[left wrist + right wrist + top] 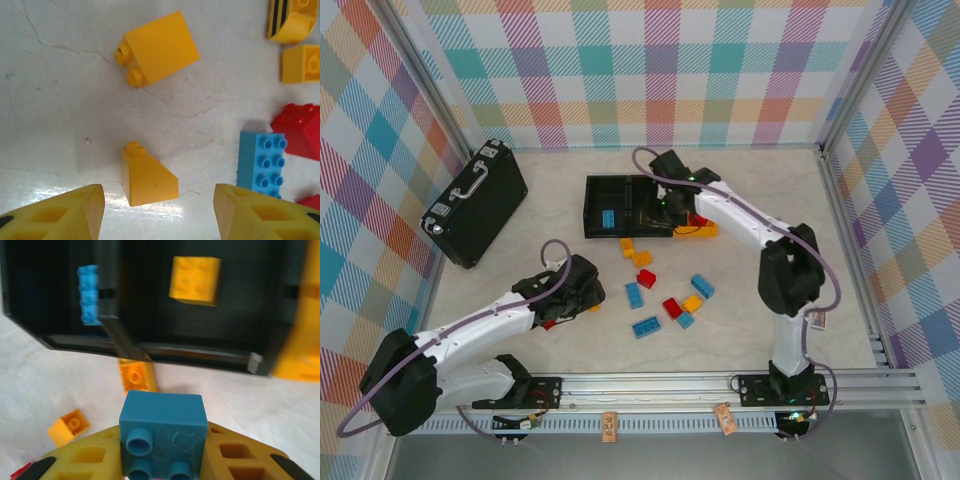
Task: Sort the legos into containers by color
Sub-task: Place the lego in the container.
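My right gripper [163,440] is shut on a blue lego [163,412], held just in front of two black containers. The left black container [30,315] holds a blue brick [89,295]; the right one [240,315] holds a yellow brick [195,279]. The yellow-orange container [300,340] stands at the right. In the top view that gripper [675,207] hovers at the black bins [610,195]. My left gripper [159,192] is open and low over the table, with a yellow sloped lego [149,175] between its fingers, untouched. From above, it [592,292] sits left of the loose pile.
Loose bricks lie mid-table: yellow [642,258], red [647,279], blue [634,295], blue [702,286], red [672,308], blue [646,326]. A larger black case [475,205] with a handle lies at the back left. Plaid walls enclose the table.
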Robot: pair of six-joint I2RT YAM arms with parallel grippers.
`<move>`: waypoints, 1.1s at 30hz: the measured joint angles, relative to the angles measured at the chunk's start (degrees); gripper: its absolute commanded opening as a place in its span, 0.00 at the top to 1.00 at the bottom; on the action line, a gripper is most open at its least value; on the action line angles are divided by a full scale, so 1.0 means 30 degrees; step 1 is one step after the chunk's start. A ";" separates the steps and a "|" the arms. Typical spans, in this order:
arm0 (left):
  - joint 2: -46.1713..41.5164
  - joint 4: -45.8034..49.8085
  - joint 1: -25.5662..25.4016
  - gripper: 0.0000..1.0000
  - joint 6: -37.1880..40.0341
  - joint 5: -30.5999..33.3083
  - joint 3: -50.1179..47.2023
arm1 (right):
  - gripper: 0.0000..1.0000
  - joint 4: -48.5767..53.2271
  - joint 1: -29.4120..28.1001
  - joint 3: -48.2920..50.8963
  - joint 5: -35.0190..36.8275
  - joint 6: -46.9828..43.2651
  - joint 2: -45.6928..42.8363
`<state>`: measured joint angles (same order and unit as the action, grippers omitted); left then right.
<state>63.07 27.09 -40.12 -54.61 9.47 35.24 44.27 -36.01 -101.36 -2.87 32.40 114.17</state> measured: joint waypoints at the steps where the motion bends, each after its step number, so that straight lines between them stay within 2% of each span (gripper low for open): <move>1: -0.0240 -0.0168 0.0248 0.41 0.0022 -0.0168 -0.0124 | 0.67 0.0138 -0.0182 -0.0787 -0.0153 -0.0073 0.0590; 11: -0.2055 -0.1100 0.3650 0.41 0.0889 -0.2273 -0.0488 | 0.66 0.1676 -0.1202 -0.9697 -0.1938 -0.0495 0.6630; 17: -0.2120 -0.0867 0.4138 0.41 0.1370 -0.2827 -0.0444 | 0.64 0.2419 -0.1370 -1.4018 -0.2994 -0.0444 0.9938; 21: -0.2528 -0.0532 0.4167 0.40 0.1508 -0.2885 -0.0444 | 0.63 0.2499 -0.1370 -1.4659 -0.3526 -0.0095 1.0892; 28: -0.2812 -0.0525 0.4182 0.40 0.1515 -0.3002 -0.0444 | 0.50 0.2630 -0.1370 -1.4797 -0.3781 0.0248 1.1329; 33: -0.2688 -0.0525 0.4182 0.40 0.1523 -0.3009 -0.0444 | 0.50 0.2637 -0.1370 -1.5365 -0.3781 0.0335 1.1395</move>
<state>55.00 25.52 -27.57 -50.04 0.45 33.91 52.18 -40.12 -147.46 -14.22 33.41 148.35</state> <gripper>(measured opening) 0.596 0.500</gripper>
